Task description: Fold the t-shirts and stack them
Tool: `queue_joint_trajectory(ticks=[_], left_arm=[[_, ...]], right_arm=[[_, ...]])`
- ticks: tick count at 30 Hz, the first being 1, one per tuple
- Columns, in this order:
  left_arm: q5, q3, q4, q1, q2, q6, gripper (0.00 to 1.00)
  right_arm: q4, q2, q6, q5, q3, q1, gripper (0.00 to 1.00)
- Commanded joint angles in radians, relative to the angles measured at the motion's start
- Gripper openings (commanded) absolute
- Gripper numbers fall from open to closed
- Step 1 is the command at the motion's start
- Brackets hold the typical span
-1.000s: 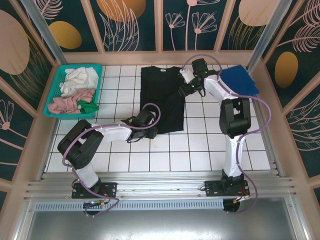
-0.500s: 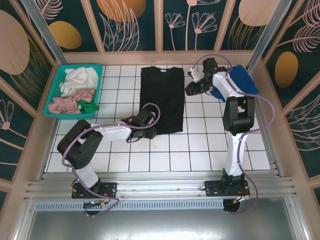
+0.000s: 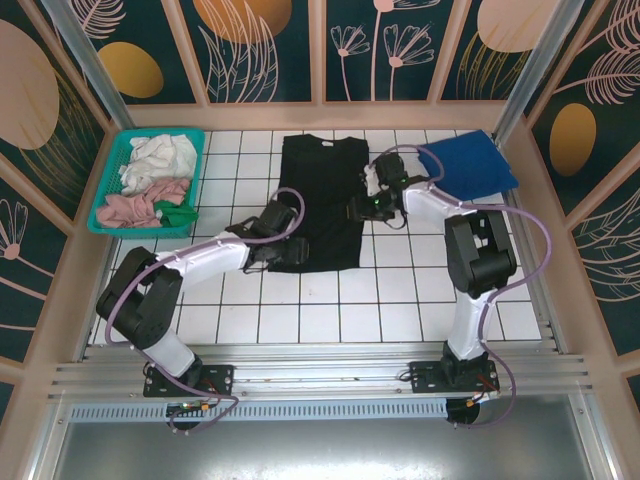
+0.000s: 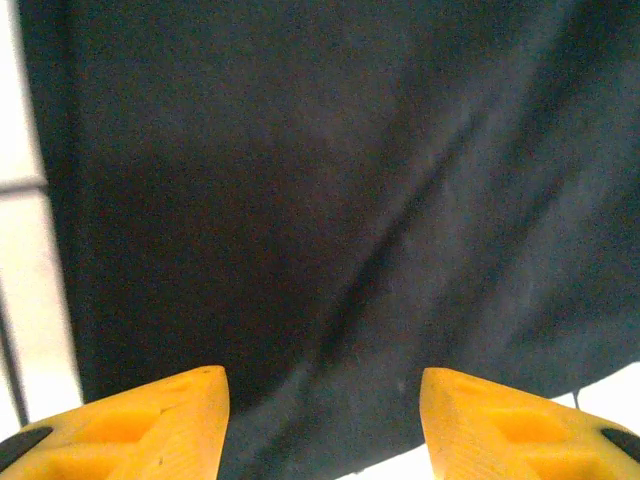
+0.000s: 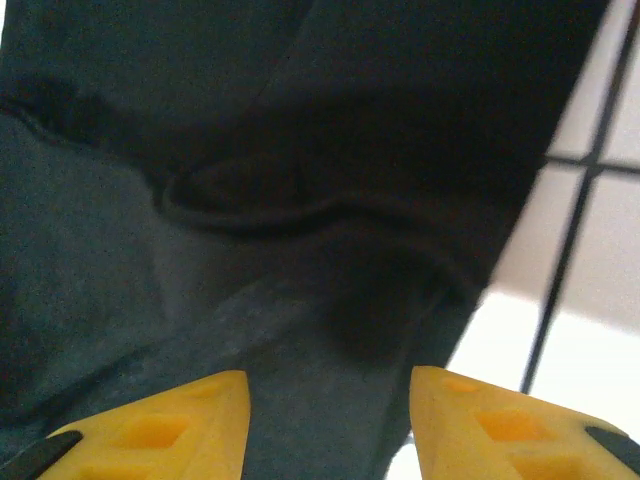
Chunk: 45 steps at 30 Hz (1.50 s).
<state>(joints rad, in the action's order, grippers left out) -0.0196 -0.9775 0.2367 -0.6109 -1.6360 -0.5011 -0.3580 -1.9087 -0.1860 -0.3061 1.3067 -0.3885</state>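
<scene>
Black t-shirt [image 3: 322, 200]: matt soft cloth, faint creases. Blue t-shirt [image 3: 470, 165]: smooth matt cloth. Desk [image 3: 400, 290]: white tiles, slight sheen. Basket [image 3: 135, 231]: teal plastic mesh. Front rail [image 3: 320, 375]: brushed metal.

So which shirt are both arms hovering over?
The black t-shirt mid-table: the left gripper and right gripper are over its edges. The royal-blue t-shirt lies folded, far right, apart.
</scene>
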Motion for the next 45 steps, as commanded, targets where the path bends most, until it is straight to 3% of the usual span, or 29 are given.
queue_joint_trajectory(ticks=[1, 10, 17, 21, 26, 31, 34, 39, 45], left_arm=[[0.036, -0.045, 0.029, 0.060, -0.022, -0.032, 0.53], [0.024, 0.033, -0.011, 0.083, -0.057, -0.060, 0.49], [-0.009, 0.086, -0.036, 0.084, -0.027, -0.071, 0.28], [-0.017, 0.104, -0.028, 0.083, -0.025, -0.072, 0.19], [-0.033, 0.136, -0.045, 0.084, 0.000, -0.090, 0.03], [-0.054, 0.152, -0.060, 0.083, 0.034, -0.110, 0.00], [-0.055, 0.159, -0.063, 0.083, 0.048, -0.118, 0.00], [-0.054, 0.172, -0.068, 0.083, 0.061, -0.128, 0.00], [-0.031, 0.202, -0.074, 0.084, 0.082, -0.159, 0.00]], right_arm=[[0.151, 0.071, -0.135, 0.060, -0.086, -0.019, 0.47], [0.125, 0.138, -0.176, 0.105, -0.196, -0.091, 0.50], [0.096, 0.154, -0.214, 0.151, -0.252, -0.153, 0.50], [0.017, 0.178, -0.237, 0.268, -0.261, -0.206, 0.54], [0.007, 0.233, -0.257, 0.284, -0.310, -0.243, 0.54], [0.024, 0.244, -0.274, 0.254, -0.346, -0.268, 0.52], [0.031, 0.256, -0.277, 0.262, -0.359, -0.276, 0.44], [-0.016, 0.292, -0.285, 0.317, -0.365, -0.277, 0.12], [0.004, 0.441, -0.328, 0.354, -0.478, -0.297, 0.01]])
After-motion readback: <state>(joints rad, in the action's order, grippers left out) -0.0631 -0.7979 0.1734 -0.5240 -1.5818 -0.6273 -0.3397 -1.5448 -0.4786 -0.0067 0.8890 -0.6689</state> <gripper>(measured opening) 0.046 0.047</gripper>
